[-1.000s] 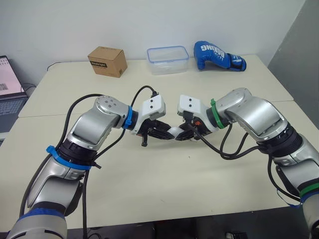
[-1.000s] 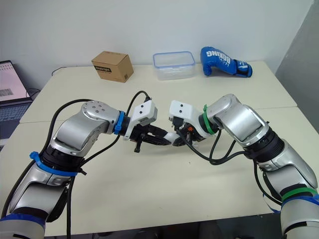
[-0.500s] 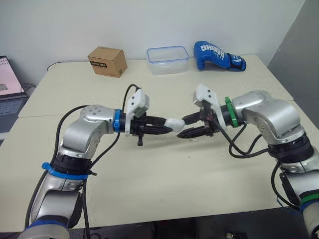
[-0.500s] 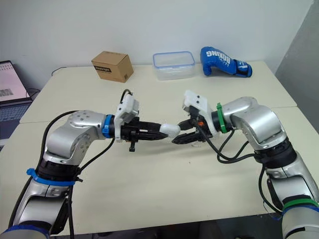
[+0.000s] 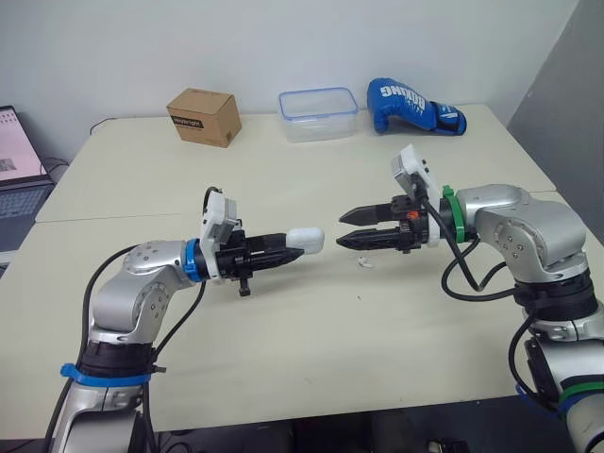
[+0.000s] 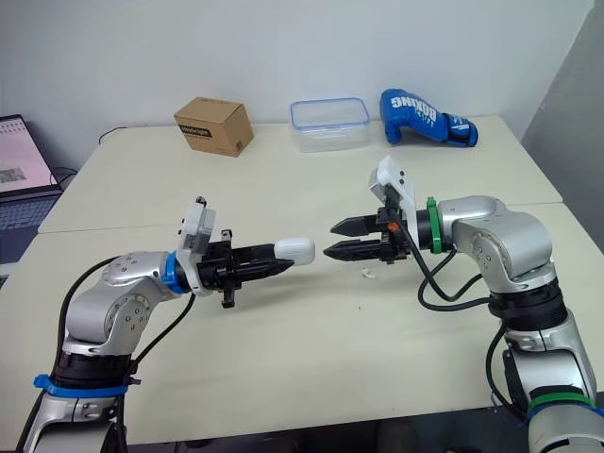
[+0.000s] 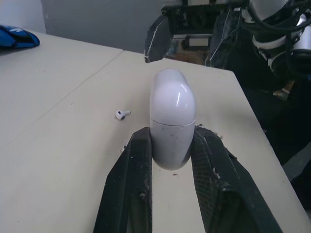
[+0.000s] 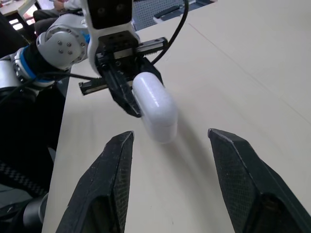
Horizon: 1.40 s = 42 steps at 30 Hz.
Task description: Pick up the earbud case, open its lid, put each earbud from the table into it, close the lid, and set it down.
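The left gripper (image 5: 283, 250) is clamped on the lower half of the case (image 5: 306, 240), one black finger (image 7: 133, 174) on each side. The white case juts out past the fingertips with its rounded lid end foremost, the lid shut along its seam, held in the air above the table (image 5: 283, 340). Straight ahead of the case, across a clear gap, the right gripper (image 5: 344, 229) points back at it with its fingers (image 8: 109, 184) spread wide and nothing between them. Half a second ago those fingertips were right up against the case's free end, and a second ago both grippers were bunched together over the middle of the table. Since then the two arms have drawn apart, the left carrying the case away with it, and both now lie stretched out nearly level, tip facing tip. An earbud (image 5: 364, 262) lies on the table just under the right gripper's fingers, beyond the case and a little to one side of it as the left wrist sees it. Well beyond both grippers, along the far edge of the table, stand a box (image 5: 202, 115), a tub (image 5: 318, 113) and a blue glove (image 5: 412, 106). A laptop (image 5: 17, 151) sits far off on the left gripper's side.
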Available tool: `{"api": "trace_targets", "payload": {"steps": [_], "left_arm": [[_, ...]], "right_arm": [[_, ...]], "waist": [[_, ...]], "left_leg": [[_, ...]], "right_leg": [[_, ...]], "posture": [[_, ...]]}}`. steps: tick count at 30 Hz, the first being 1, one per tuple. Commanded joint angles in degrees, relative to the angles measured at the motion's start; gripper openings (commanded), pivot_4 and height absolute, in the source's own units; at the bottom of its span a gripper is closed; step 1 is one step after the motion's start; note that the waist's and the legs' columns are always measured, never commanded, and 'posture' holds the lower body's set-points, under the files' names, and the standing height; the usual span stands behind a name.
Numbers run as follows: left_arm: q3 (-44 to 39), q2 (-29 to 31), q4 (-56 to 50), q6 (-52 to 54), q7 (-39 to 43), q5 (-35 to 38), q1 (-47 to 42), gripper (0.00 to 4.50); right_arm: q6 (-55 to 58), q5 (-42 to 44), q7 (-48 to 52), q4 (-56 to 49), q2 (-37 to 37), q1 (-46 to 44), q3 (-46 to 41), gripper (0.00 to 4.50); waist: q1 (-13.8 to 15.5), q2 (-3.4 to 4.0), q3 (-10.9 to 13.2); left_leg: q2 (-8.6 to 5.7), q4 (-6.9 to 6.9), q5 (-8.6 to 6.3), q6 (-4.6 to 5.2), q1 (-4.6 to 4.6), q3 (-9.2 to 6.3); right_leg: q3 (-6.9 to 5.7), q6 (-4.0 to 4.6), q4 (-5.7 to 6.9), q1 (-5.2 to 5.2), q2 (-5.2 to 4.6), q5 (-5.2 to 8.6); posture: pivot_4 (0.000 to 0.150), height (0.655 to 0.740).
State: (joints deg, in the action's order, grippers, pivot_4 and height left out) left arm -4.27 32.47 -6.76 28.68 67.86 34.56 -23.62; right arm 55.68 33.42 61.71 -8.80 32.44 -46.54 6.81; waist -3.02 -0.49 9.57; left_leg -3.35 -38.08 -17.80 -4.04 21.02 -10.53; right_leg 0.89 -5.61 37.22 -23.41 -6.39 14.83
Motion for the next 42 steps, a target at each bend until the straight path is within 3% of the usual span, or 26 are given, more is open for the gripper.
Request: {"api": "trace_targets", "payload": {"steps": [1, 12, 42], "left_arm": [[-1.41, 0.16, -3.02, -0.59, -0.86, 2.06, 0.06, 0.76], [-0.33, 0.57, -3.89, 0.89, -1.44, 3.35, -1.62, 0.76], [-0.13, 1.15, -7.20, 2.06, -2.30, 4.97, 0.75, 0.76]], "right_arm": [[-0.72, 1.57, -1.62, -1.93, -1.41, 0.31, -0.97, 2.51], [-0.21, 2.77, -4.83, -2.65, -5.49, 0.08, 0.27, 2.51], [-2.05, 1.58, -5.92, 4.56, -6.65, -4.83, 0.42, 2.51]], "waist": [[0.05, 0.00, 0.00], [-0.01, 0.00, 0.00], [-0.08, 0.01, 0.00]], "left_leg": [[0.00, 0.00, 0.00, 0.00, 0.00, 0.00], [-0.01, 0.00, 0.00, 0.00, 0.00, 0.00], [-0.01, 0.02, 0.00, 0.00, -0.01, 0.00]], "right_leg": [[0.00, 0.00, 0.00, 0.01, 0.00, 0.00], [0.01, 0.00, 0.00, 0.00, 0.00, 0.00], [0.01, 0.00, -0.01, 0.00, 0.00, 0.00]], "posture": [[0.150, 0.7307], [0.150, 0.7307], [0.150, 0.7307]]}}
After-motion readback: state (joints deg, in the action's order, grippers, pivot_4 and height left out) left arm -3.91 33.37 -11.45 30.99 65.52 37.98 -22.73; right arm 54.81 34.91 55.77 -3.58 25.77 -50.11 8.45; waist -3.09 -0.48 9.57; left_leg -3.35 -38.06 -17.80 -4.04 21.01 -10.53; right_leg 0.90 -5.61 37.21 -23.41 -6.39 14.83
